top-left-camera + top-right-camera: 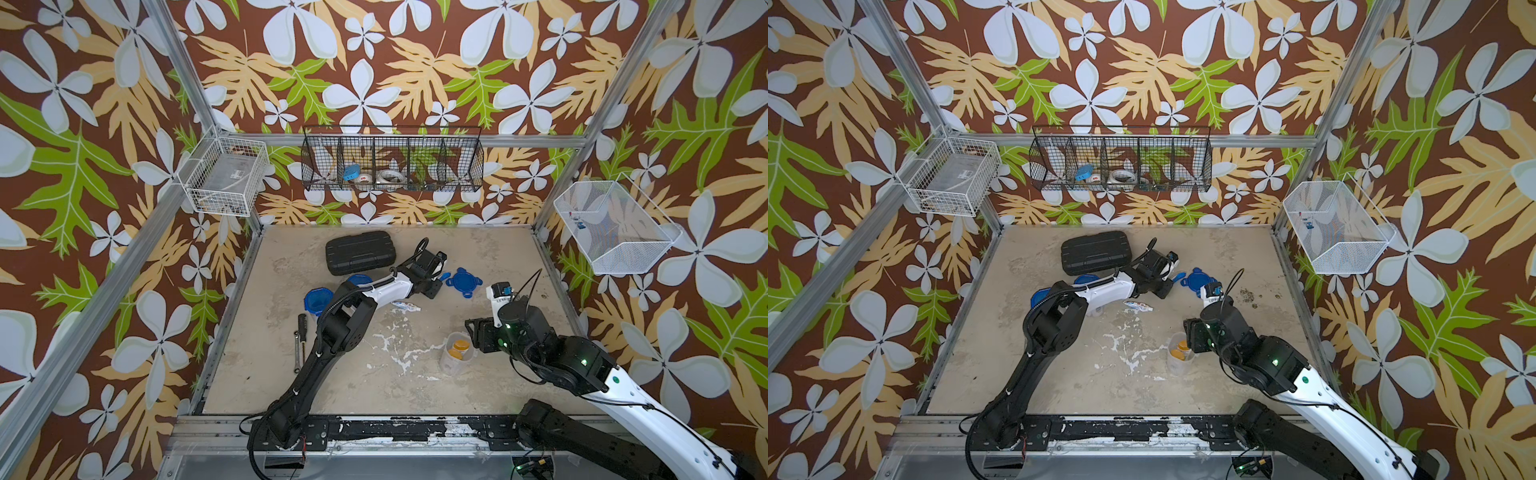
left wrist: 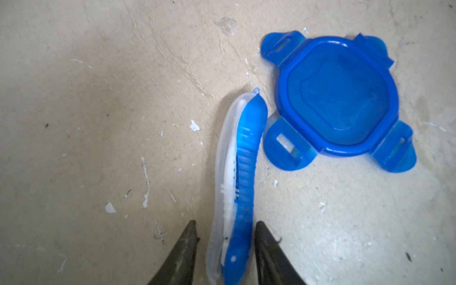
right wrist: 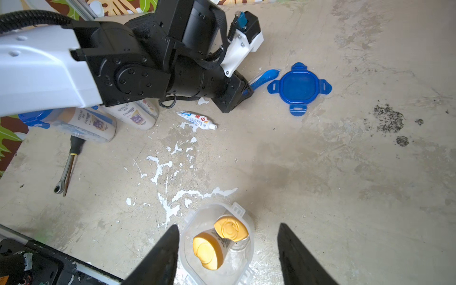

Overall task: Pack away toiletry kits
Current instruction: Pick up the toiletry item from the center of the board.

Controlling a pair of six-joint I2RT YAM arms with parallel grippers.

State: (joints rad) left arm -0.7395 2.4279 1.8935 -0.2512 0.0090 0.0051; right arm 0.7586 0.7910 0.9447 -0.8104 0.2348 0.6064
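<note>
Flowered walls (image 1: pixel 374 62) close in a worn beige table (image 1: pixel 374 395). At its left a lidded tumbler (image 1: pixel 318 300) lies beside a screwdriver (image 1: pixel 301 322), with the black case (image 1: pixel 359 252) behind them. Next comes the left gripper (image 2: pixel 225 223). Its jaws stand spread on either side of the toothbrush (image 2: pixel 244 160), close in. A sliver of table shows between one jaw and the clear cover, so we judge it not yet pinched. The toothbrush lies flat on the table just beside the loose lid (image 2: pixel 338 98); whether its far end touches a lid tab we cannot tell. The tube (image 1: pixel 407 306) lies just in front of the left gripper, between the arms. Farther right the open tumbler (image 3: pixel 238 259) stands upright with two bottles (image 3: pixel 204 250) in it. The right gripper (image 3: pixel 228 226) hangs over it, jaws spread wide, holding nothing.

The jaws sit near one end of the toothbrush, so on lifting the long free end may droop or swing. It may also catch the lid tab and drag the lid. The smooth cover could slip out. The bottles already crowd the open tumbler, so a crooked entry might jam or tip it.

The toothbrush's long axis runs straight out from between the jaws, gently bowed. Its free end points away from the arm, alongside the lid.
</note>
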